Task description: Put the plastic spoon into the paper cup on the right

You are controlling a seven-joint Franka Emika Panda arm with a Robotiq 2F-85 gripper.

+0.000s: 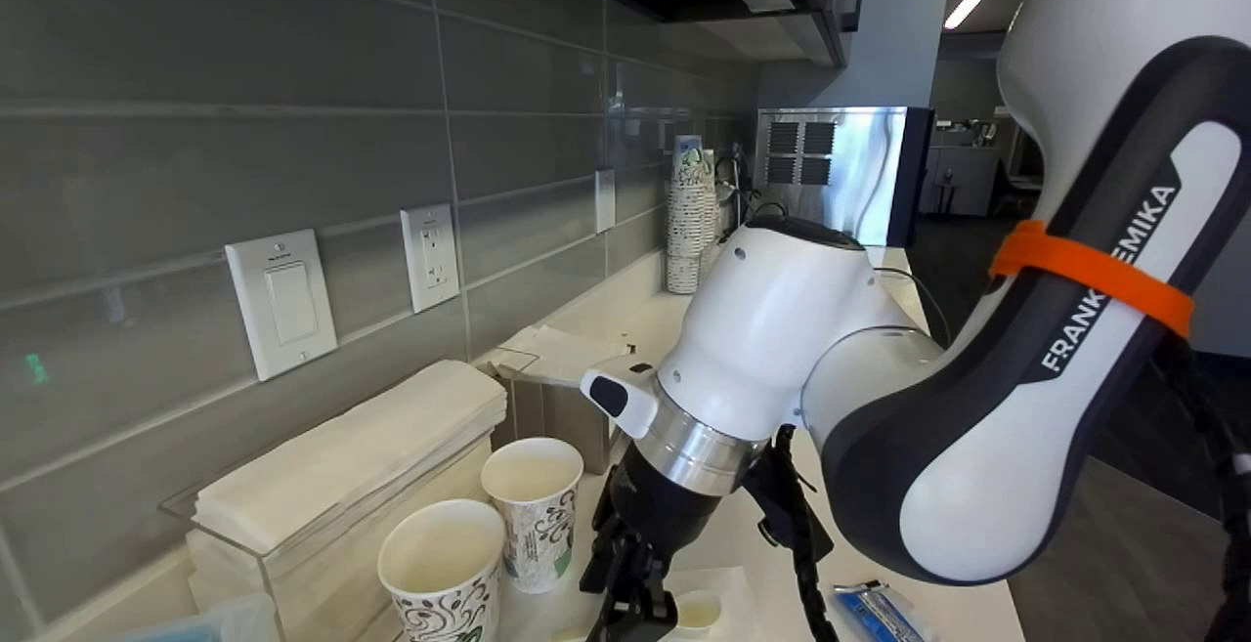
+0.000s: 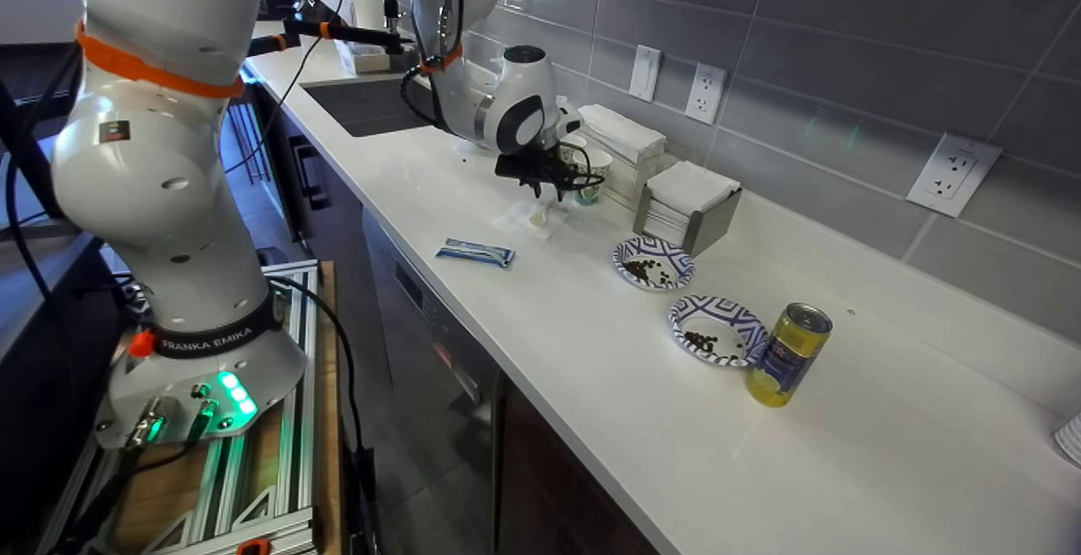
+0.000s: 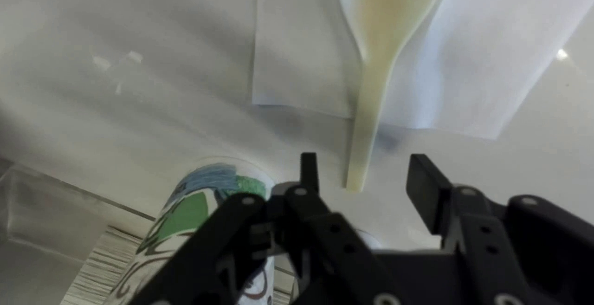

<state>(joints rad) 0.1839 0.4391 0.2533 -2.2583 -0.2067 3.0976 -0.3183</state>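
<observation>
The pale plastic spoon (image 3: 375, 70) lies with its bowl on a white napkin (image 3: 301, 63); it also shows in both exterior views (image 1: 696, 611) (image 2: 538, 218). My gripper (image 3: 364, 172) is open and empty, its fingers either side of the handle's end in the wrist view. The gripper also shows in both exterior views (image 1: 630, 603) (image 2: 549, 187). Two printed white paper cups stand upright by the wall: the right cup (image 1: 536, 525) and the nearer left cup (image 1: 450, 574). A cup (image 3: 185, 217) shows at lower left in the wrist view, partly hidden by a finger.
Napkin holders (image 1: 342, 456) (image 2: 688, 209) stand along the wall. A blue packet (image 2: 475, 253) lies near the counter's front edge. Two patterned bowls (image 2: 714, 306) (image 2: 650, 247) and a yellow can (image 2: 790, 355) stand further along. A tall cup stack (image 1: 689, 222) stands at the back.
</observation>
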